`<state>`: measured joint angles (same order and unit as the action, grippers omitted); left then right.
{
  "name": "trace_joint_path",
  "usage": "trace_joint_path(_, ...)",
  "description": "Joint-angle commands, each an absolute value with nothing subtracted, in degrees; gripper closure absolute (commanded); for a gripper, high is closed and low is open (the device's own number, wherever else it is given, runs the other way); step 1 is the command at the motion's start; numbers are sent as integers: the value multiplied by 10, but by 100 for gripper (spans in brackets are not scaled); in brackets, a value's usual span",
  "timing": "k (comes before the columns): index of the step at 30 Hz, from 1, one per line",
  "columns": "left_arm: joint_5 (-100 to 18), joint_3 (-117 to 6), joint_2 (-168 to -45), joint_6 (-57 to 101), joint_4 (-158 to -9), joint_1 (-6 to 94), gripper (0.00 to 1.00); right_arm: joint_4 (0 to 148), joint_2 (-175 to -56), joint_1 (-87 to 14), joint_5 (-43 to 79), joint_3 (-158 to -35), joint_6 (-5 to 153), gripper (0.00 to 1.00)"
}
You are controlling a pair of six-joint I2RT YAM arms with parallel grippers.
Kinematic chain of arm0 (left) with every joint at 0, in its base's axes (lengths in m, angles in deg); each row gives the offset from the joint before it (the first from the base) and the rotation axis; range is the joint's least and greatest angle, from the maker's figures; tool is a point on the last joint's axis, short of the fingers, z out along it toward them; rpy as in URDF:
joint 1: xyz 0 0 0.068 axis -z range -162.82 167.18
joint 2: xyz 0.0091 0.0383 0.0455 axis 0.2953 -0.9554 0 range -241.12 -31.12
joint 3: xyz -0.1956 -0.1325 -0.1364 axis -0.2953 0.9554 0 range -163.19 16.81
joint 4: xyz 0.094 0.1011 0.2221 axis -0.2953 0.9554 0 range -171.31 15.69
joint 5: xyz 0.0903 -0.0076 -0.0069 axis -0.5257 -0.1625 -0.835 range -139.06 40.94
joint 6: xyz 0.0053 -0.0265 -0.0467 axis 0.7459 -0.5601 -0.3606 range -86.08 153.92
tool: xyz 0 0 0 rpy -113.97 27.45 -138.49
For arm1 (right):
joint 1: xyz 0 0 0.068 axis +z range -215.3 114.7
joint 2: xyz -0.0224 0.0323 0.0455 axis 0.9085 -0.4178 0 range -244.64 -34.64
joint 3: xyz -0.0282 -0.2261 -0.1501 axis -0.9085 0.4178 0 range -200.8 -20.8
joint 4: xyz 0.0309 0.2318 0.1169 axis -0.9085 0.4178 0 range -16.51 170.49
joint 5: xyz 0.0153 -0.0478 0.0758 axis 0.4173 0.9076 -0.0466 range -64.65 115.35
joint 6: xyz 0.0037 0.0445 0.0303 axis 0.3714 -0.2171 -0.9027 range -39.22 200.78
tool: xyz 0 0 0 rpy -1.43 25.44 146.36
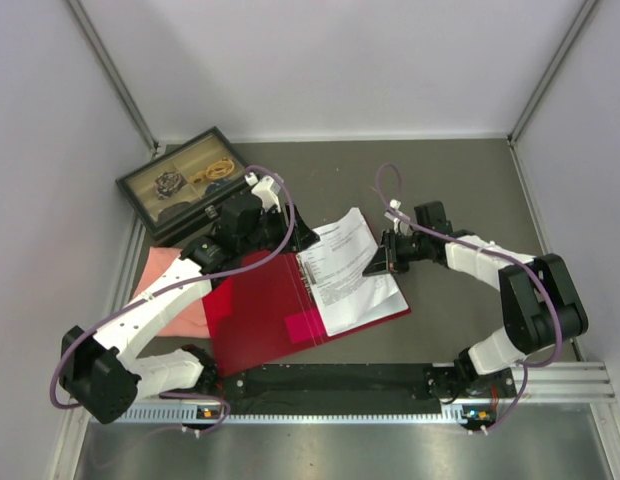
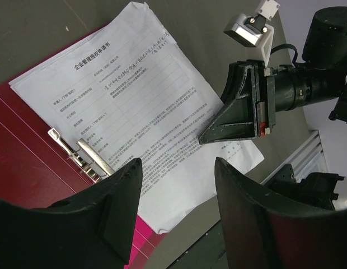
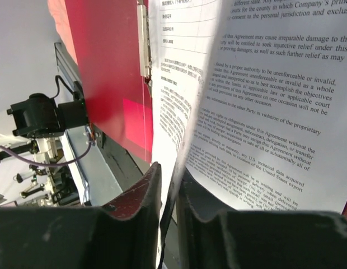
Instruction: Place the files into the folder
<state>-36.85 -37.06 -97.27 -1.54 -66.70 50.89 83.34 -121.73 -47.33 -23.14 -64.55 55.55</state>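
The red folder (image 1: 260,315) lies open on the table, with a metal clip (image 2: 78,154) along its spine and a pink sticker (image 1: 302,326) inside. The files (image 1: 345,270), white printed sheets, lie within its right half. My right gripper (image 1: 380,262) is at their right edge. In the right wrist view its jaws (image 3: 169,179) are pinched on the edge of the files (image 3: 263,101), lifting it above the folder (image 3: 112,67). My left gripper (image 2: 178,168) is open and empty above the files (image 2: 140,95), near the folder's far edge (image 1: 302,235).
A black compartment box (image 1: 185,180) with small items stands at the back left. A salmon-pink cloth (image 1: 170,285) lies left of the folder under the left arm. The black and metal rail (image 1: 340,385) runs along the near edge. Walls close in on three sides.
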Motion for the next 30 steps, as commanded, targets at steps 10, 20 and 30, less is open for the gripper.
trace_joint_path(10, -359, -369, -964, -14, -694, 502, 41, 905, -1214, -461, -180, -682, 602, 54)
trace_joint_path(20, -361, -368, -962, -6, -687, 499, 41, 1073, -1182, -461, 32, -763, 673, 24)
trace_joint_path(30, -425, -313, -904, -18, -652, 471, 40, 968, -1154, -378, 40, -779, 593, 17)
